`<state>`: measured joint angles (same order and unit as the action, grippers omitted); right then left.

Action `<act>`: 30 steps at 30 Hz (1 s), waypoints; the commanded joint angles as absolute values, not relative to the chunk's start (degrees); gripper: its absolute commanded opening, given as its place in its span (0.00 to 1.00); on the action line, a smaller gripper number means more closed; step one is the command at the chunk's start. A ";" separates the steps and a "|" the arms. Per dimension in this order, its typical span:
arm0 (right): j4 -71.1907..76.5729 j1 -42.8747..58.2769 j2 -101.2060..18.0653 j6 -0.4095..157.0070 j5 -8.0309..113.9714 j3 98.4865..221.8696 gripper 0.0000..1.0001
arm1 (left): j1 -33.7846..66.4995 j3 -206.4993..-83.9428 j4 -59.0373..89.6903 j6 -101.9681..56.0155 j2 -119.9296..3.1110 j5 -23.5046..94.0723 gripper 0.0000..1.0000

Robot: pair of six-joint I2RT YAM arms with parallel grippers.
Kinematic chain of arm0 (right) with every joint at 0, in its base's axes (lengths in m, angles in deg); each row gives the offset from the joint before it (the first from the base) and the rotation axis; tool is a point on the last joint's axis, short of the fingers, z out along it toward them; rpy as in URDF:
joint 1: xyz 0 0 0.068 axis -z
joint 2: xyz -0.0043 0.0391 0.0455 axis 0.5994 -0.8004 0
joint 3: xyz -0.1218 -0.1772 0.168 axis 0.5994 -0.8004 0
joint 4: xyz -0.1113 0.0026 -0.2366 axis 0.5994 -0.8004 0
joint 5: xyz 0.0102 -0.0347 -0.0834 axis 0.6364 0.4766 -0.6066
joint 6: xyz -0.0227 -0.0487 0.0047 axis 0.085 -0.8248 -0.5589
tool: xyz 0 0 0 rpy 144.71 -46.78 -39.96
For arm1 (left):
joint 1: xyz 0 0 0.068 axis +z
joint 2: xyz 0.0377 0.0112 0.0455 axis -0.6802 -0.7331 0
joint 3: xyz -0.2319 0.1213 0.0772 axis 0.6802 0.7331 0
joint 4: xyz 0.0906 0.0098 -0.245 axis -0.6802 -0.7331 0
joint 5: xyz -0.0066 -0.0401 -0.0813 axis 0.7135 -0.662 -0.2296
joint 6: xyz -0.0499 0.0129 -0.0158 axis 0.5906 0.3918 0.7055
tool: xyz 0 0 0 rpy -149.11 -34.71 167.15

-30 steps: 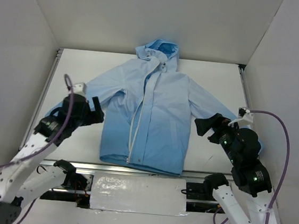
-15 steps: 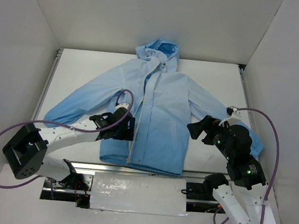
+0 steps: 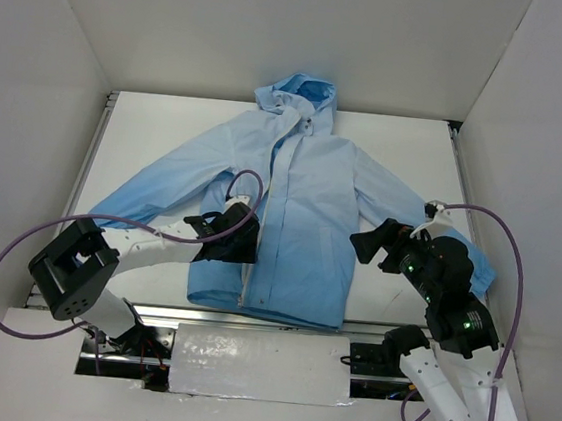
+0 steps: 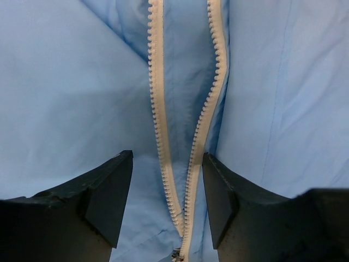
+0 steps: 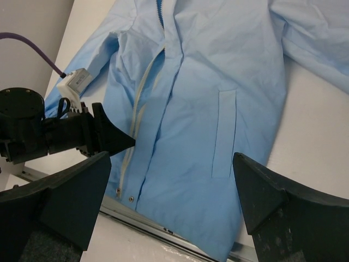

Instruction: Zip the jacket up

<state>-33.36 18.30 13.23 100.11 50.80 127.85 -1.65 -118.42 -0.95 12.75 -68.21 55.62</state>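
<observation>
The left tool (image 4: 166, 166) is spread apart, its dark fingers straddling the white zipper (image 4: 158, 109) low on the front of the light sky-blue hooded rain jacket (image 3: 302, 203). The tooth rows run separate and meet just below the fingers. The right tool (image 3: 373, 242) hovers apart and empty at the jacket's right edge. The jacket lies flat, front up, on the white desk (image 3: 169, 128). Step in hand: approach to the zipper base. The next move likely calls for locating and clamping the slider and holding the jacket's hem.

one jacket (image 3: 302, 198), one left claw (image 3: 239, 240), one right claw (image 3: 366, 242), two purple cables (image 3: 477, 207), two zipper rows (image 4: 158, 109).
</observation>
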 commanded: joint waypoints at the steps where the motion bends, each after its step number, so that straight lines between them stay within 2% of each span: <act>1: -30.38 17.84 13.67 99.08 52.18 126.82 1.00 | -1.97 -118.58 1.44 14.75 -68.43 55.67 0.66; 5: -30.38 17.84 13.49 98.82 52.54 126.82 1.00 | -1.97 -117.53 2.41 15.45 -67.38 55.50 0.66; 10: -28.71 17.84 12.88 98.64 57.17 125.94 0.98 | -1.88 -116.91 1.28 15.98 -62.73 56.55 0.78; 14: -25.72 17.49 8.24 101.53 65.01 124.28 0.88 | -1.97 -117.00 -2.84 17.12 -55.10 59.79 0.81; 17: -21.60 13.99 6.55 107.77 63.62 121.12 0.85 | -1.97 -117.70 -10.47 20.53 -48.43 67.96 0.80; 20: -15.80 6.18 4.89 114.71 58.37 117.16 0.78 | -1.71 -119.45 -18.73 22.22 -43.49 75.33 0.80; 24: -10.43 -12.85 -3.53 121.83 45.35 116.35 0.76 | -1.35 -123.05 -25.17 20.91 -40.58 77.65 0.79; 27: -9.64 -19.66 -18.87 125.26 39.01 119.68 0.77 | -1.35 -122.71 -25.89 19.76 -37.15 76.16 0.79; 30: -6.39 -21.44 -25.95 127.02 37.34 120.67 0.76 | -1.18 -121.40 -25.19 18.54 -32.85 74.05 0.79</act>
<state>-11.83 -20.01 -21.63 121.96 44.53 118.59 -1.46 -121.08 -23.29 19.62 -36.32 73.83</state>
